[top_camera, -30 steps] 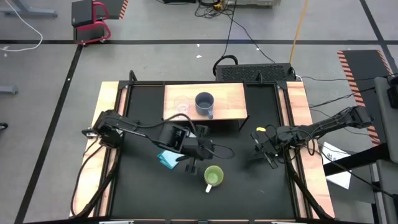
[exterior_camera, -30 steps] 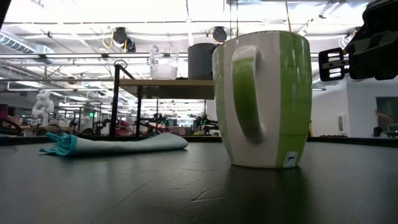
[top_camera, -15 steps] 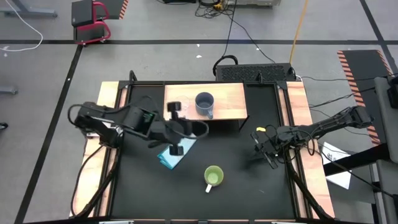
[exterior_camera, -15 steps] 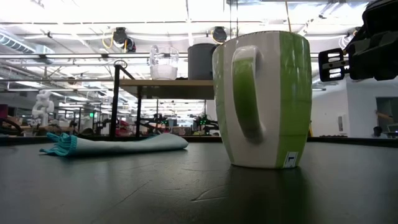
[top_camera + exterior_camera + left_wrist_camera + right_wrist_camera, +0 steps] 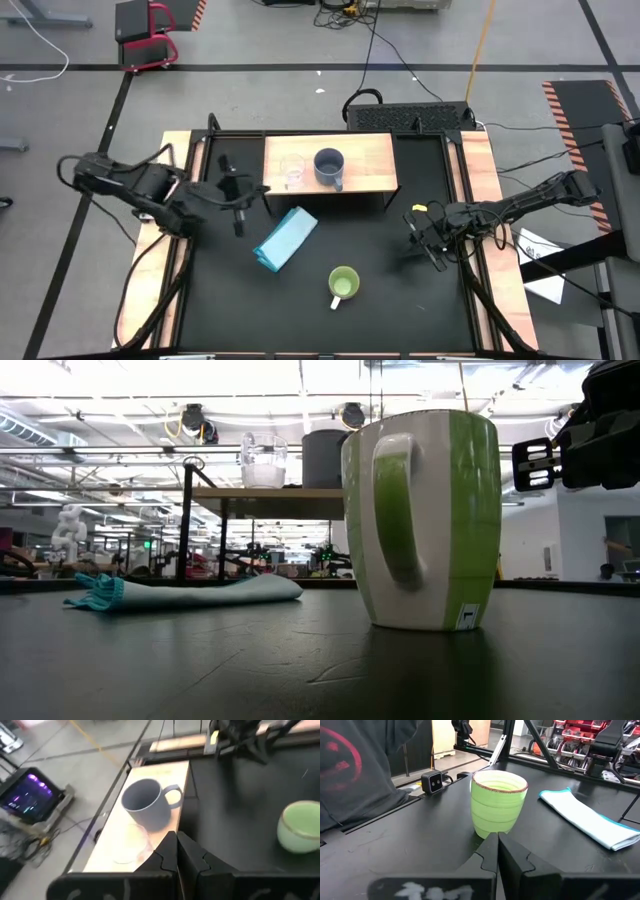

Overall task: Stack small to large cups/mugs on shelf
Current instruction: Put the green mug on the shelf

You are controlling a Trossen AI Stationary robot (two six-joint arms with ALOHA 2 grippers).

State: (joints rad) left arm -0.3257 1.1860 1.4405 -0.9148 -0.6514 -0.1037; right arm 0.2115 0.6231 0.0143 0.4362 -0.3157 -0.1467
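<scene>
Three vessels are sitting in your workspace, and only one is waiting off the shelf (image 5: 365,165). The green mug (image 5: 343,284) is standing upright on the black bench (image 5: 400,310), toward the front and a little right of centre, with its white handle pointing forward and left. The glass cup (image 5: 292,170) and the grey mug (image 5: 329,166) are standing side by side on the shelf at the back, near each other, glass on the left, with the grey mug's handle pointing toward the front edge.

Your right gripper (image 5: 428,240) is hanging over the bench's right side with its fingers closed on nothing. The green mug is lying forward and to the left of it, and in the right wrist view it is sitting dead ahead of those fingers, upright, mouth up. Your left gripper (image 5: 238,200) is hovering over the bench's left rear, just off the shelf's left end, fingers also shut and empty. The green mug is lying well forward and right of it, beyond the cloth.

Judging by the overhead view, the right arm is somewhat nearer the green mug, and it is already facing it squarely; the fingers will need to be opening before any grasp.

Counting: one glass cup, one grey mug, one green mug, one shelf, one folded light blue cloth (image 5: 286,238) lying on the bench between shelf and green mug, and two arms.
</scene>
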